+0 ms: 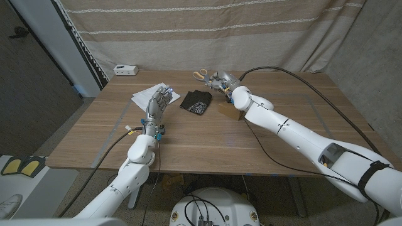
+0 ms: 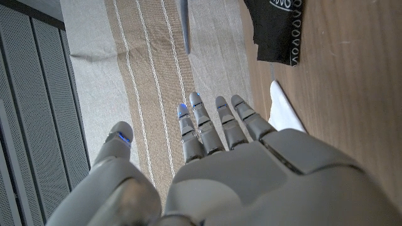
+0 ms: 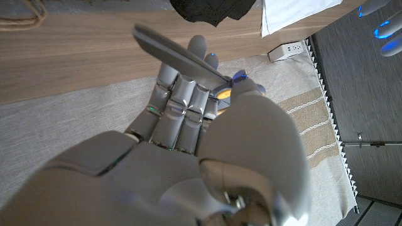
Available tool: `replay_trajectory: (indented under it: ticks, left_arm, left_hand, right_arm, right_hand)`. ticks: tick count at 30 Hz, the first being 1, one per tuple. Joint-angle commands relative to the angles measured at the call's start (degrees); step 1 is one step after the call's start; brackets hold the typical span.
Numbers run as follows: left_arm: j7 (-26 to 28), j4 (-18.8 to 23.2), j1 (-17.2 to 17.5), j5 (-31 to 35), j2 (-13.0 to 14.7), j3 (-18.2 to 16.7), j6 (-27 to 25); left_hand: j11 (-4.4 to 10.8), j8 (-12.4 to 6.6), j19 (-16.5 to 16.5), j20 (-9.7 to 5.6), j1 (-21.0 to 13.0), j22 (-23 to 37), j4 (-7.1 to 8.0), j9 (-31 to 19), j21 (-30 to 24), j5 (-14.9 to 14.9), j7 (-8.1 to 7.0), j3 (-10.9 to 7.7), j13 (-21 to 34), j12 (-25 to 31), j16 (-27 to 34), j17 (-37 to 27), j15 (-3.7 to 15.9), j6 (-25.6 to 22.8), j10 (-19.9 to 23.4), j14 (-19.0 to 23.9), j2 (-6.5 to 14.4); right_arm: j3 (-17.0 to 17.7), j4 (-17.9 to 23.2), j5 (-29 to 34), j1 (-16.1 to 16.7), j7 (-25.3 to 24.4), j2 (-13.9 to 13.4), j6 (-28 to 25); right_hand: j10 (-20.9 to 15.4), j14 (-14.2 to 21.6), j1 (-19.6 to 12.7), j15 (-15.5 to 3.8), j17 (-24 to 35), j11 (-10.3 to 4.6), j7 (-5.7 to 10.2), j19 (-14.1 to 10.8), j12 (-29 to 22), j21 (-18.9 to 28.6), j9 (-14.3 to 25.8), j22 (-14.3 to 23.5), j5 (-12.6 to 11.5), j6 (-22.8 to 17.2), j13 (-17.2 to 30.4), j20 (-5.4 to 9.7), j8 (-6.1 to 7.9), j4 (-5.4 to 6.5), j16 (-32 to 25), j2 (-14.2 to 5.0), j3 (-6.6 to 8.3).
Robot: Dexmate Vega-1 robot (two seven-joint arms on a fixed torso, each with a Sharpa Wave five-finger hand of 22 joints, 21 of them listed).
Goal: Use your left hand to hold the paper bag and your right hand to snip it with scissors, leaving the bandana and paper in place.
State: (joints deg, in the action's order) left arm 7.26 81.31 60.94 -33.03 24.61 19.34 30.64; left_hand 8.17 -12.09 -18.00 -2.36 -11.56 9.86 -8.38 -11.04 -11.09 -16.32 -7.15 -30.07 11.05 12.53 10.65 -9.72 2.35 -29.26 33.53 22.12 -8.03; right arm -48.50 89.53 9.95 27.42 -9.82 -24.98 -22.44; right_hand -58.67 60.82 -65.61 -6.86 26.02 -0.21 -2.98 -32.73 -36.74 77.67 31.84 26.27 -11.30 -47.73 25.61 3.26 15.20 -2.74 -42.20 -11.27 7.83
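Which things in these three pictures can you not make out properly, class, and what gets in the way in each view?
- Paper bag: head view, mostly covered by the right arm; its shape stays unclear.
- Scissors: right wrist view, handles hidden inside the right hand; head view, only the yellow handles show.
- Bandana: left wrist view, cut off by the picture's edge.
- Paper: left wrist view, only a corner shows beyond the left hand.

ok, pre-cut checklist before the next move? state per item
1. Right hand holds the scissors: ok, blades stick out past its fingers.
2. Left hand holds the paper bag: not ok, it is open, raised over the paper, away from the bag.
3. Bag clear to grasp: not ok, the right arm lies over it.
4. Bandana in place: ok, on the table between paper and bag.
5. Scissor blades open: not ok, they are closed.
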Motion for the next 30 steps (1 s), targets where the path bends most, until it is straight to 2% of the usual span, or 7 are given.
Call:
replay_trajectory:
  ticks: [1, 9, 12, 30]
  left_arm:
    - [0.93, 0.23, 0.23, 0.83, -0.35, 0.26, 0.17]
    - [0.82, -0.84, -0.06, 1.24, -0.88, 0.45, 1.22]
    - [0.67, -1.08, -0.15, 1.27, -0.96, 0.54, 1.37]
    - [-1.61, -0.16, 0.01, 0.9, 1.29, 0.17, 1.2]
  left_hand:
    - [-0.06, -0.03, -0.48, -5.77, -0.22, 0.21, -0.03, -0.1, -0.13, 0.12, 0.09, 0.06, 0.18, 0.23, -0.02, -0.28, 8.96, -0.4, 0.42, 0.46, 0.08]
    - [0.01, -0.03, -0.58, -5.88, -0.23, 0.21, -0.04, -0.1, -0.16, 0.11, 0.12, 0.08, 0.18, 0.18, -0.06, -0.28, 8.92, -0.49, 0.39, 0.4, 0.07]
    - [-0.09, 0.0, -0.62, -5.87, -0.23, 0.22, -0.04, -0.1, -0.17, 0.1, 0.15, 0.08, 0.18, 0.17, -0.08, -0.29, 8.88, -0.44, 0.39, 0.36, 0.07]
    - [-0.09, 0.11, -1.57, -6.1, -0.25, 0.29, -0.04, -0.1, -0.48, 0.11, 0.51, 0.12, 0.19, 0.12, -0.2, -0.29, 8.81, -0.38, 0.48, 0.02, 0.09]
  right_arm:
    - [1.01, 4.28, 0.32, 1.29, 1.88, -3.02, -0.39]
    - [1.27, 6.15, 1.16, 1.78, 3.31, -4.95, 0.72]
    - [1.82, 7.71, 2.46, 3.27, 0.58, -4.66, -0.84]
    - [2.2, 14.21, 4.8, 4.98, 3.05, -7.52, -5.29]
  right_hand:
    - [-7.74, 3.56, -0.23, -6.24, 0.04, -7.19, 0.79, 0.44, -0.07, 1.01, 0.39, -0.01, -0.36, -1.61, 0.14, 8.42, -0.5, 2.92, -0.4, -0.35, 10.7]
    - [-7.84, 3.53, -0.14, -6.24, -0.02, -7.24, 0.92, 0.85, 0.12, 2.29, 0.68, -0.32, -0.37, -1.83, 0.24, 8.41, -1.08, 2.86, -0.6, -0.34, 10.67]
    - [-7.9, 3.48, -0.11, -6.25, -0.1, -7.09, 0.89, 1.08, 0.21, 2.93, 0.7, -0.49, -0.38, -2.08, 0.29, 8.4, -1.38, 2.82, -0.65, -0.33, 10.66]
    - [-8.21, 3.8, -0.27, -6.28, -0.17, -7.03, 0.4, 1.76, 0.52, 5.79, 1.33, -1.38, -0.44, -2.57, 0.68, 8.37, -2.37, 2.39, -1.16, -0.26, 10.72]
